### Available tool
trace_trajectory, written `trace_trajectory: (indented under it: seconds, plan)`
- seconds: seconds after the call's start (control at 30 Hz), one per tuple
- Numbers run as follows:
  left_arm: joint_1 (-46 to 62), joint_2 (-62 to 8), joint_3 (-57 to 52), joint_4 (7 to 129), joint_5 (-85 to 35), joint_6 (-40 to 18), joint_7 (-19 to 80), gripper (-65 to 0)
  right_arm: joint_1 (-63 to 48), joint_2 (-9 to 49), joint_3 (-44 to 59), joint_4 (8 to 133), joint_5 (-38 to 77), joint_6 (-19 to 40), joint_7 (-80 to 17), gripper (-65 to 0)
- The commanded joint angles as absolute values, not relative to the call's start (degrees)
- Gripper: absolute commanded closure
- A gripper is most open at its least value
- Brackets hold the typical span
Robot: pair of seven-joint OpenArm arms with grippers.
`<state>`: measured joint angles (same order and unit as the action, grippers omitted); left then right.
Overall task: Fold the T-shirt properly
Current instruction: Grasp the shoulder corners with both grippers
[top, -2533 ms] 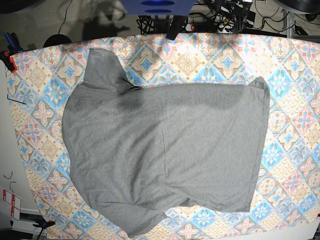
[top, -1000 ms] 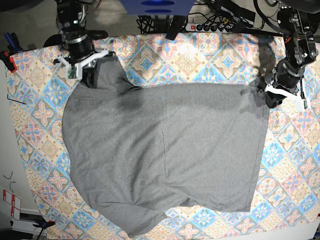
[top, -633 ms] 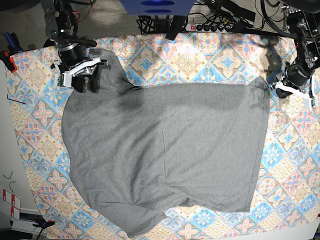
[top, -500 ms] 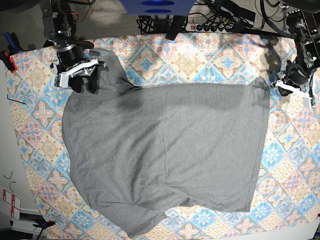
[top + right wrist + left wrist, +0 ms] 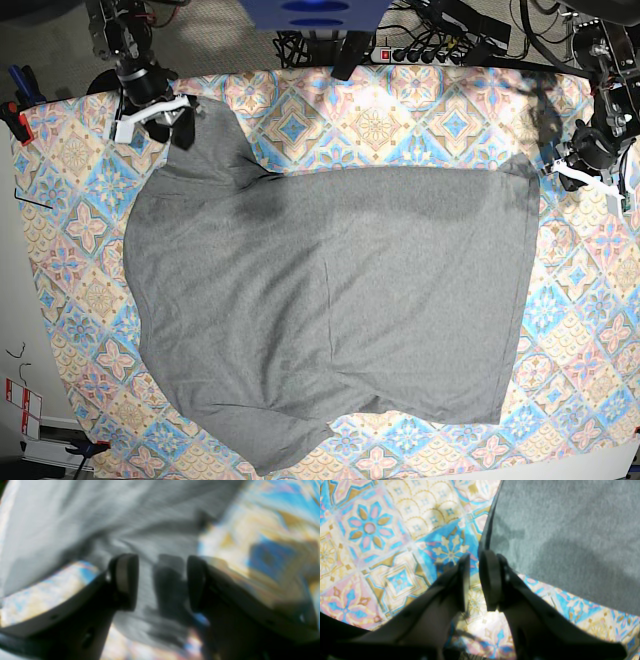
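Observation:
The grey T-shirt (image 5: 330,300) lies spread flat on the patterned tablecloth (image 5: 400,110), with one sleeve (image 5: 205,130) pointing to the far left. My right gripper (image 5: 170,118) rests at that sleeve's tip. The blurred right wrist view shows the right gripper (image 5: 161,580) open, with the T-shirt (image 5: 100,517) below it and nothing clasped. My left gripper (image 5: 562,163) sits just off the shirt's far right corner. In the left wrist view the left gripper (image 5: 475,560) is nearly closed, a thin slit showing tablecloth (image 5: 382,530), with the T-shirt (image 5: 570,530) edge beside its fingertips.
Cables and a power strip (image 5: 440,45) lie beyond the table's far edge. A blue housing (image 5: 315,12) hangs over the far middle. Clamps (image 5: 15,115) grip the cloth at the left edge. Bare tablecloth borders the shirt on all sides.
My right gripper has opened at the sleeve's tip. The left gripper has come into view beside the shirt's far right corner.

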<state>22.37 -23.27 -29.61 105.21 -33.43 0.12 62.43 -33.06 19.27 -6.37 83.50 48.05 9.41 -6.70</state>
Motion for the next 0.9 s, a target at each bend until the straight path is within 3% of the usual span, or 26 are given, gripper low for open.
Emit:
trace_trajectory:
  seconds: [0.0,0.33,0.53,0.87]
  plan:
    - [22.02,-25.36,-30.02,106.07,-34.07,-0.57,62.73,-11.9,-32.84,19.82,-6.11,83.91,48.31,10.42,-5.49,-30.3]
    - [13.76,-25.71,-30.11,105.98,-29.05,-14.2,72.66,-11.9,-30.81,19.82,-8.4,80.57,48.4,10.42,-6.02,-30.3]
    - [13.58,-25.89,-30.2,104.92,-24.22,-18.33,72.57,-11.9,-29.58,19.82,-14.81,80.57,48.4,10.42,-5.85,-30.2]
    - [3.47,-29.32,-30.11,82.24,-17.98,-35.3,68.35,-11.9,-26.07,19.82,-21.32,80.57,48.48,10.42,-5.93,-30.0]
